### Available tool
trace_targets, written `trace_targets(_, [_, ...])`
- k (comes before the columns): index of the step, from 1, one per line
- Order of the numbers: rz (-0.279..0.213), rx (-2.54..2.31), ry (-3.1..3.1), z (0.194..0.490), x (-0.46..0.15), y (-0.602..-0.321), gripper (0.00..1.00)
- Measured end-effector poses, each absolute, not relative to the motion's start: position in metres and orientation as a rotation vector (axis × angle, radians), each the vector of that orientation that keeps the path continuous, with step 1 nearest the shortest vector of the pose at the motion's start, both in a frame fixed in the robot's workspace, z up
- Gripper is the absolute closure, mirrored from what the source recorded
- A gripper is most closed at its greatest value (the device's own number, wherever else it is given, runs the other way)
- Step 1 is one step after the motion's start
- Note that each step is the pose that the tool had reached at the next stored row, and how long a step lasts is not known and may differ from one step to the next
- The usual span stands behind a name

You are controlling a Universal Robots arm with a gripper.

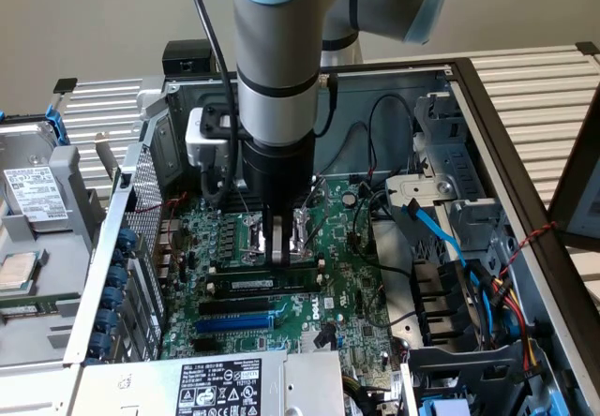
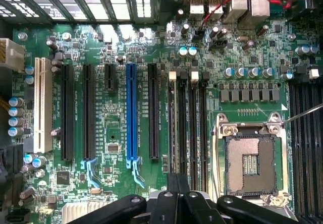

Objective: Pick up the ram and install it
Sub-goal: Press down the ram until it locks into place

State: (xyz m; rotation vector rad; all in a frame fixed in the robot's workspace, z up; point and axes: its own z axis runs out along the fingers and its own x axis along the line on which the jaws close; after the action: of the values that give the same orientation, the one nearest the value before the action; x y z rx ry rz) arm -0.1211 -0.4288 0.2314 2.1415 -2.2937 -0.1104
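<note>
Green, thin ram stick (image 1: 265, 284) — upright in its black slot — under closed jaws.

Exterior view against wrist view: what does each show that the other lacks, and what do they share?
Exterior view: the arm, the case wall, a blue cable by the drive bays and a hard drive outside the case. Wrist view: a white slot and a row of capacitors beside it. Shared: the green motherboard, the blue expansion slot, the empty CPU socket, and the shut jaws over the black memory slots.
</note>
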Motion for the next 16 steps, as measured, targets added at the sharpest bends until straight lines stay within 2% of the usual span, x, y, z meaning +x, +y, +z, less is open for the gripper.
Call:
trace_targets(7, [-0.111,2.141,-2.294,0.231,-0.151,-0.429,0.9])
trace_targets(16, [-0.111,2.143,-2.296,0.227,-0.153,-0.429,0.9])
